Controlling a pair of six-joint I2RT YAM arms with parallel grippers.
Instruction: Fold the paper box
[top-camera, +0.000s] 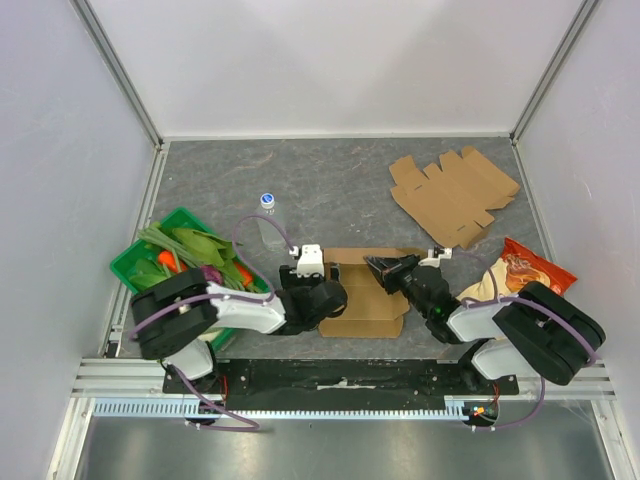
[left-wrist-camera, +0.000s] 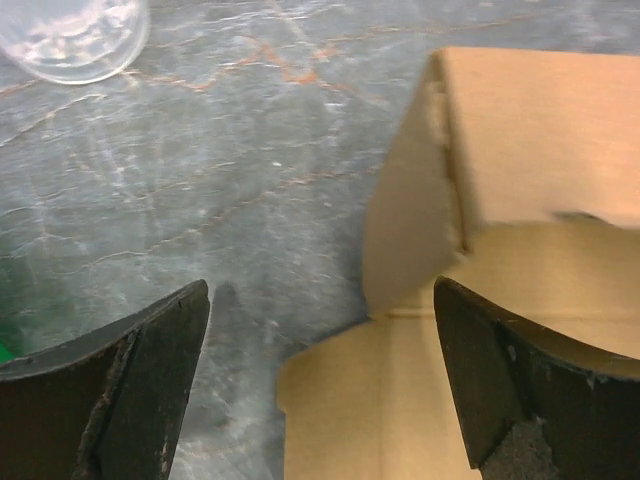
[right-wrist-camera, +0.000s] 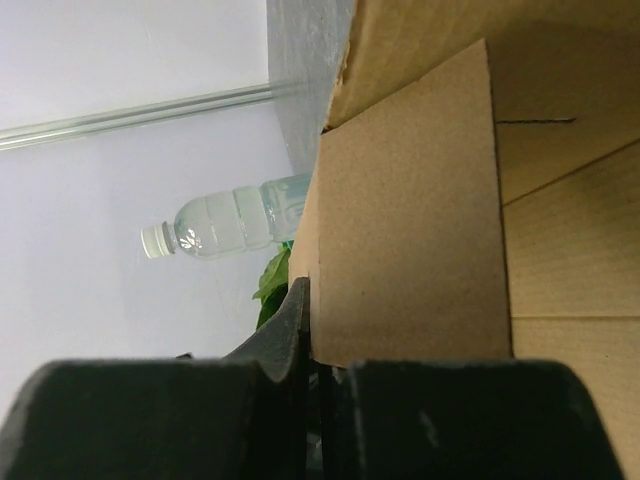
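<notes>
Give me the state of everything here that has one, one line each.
paper box, partly folded, one wall raised.
left gripper, open, empty.
right gripper, shut on a paper box flap.
cardboard blank, unfolded, lying flat.
water bottle, upright, capped.
chip bag, lying flat.
green basket, filled with vegetables.

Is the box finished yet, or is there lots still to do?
Not finished. One side flap of the box already stands up. The right pincer is shut on an end flap; the left pincer is open, holding nothing. Most of it looks flat, waiting to be folded.
</notes>
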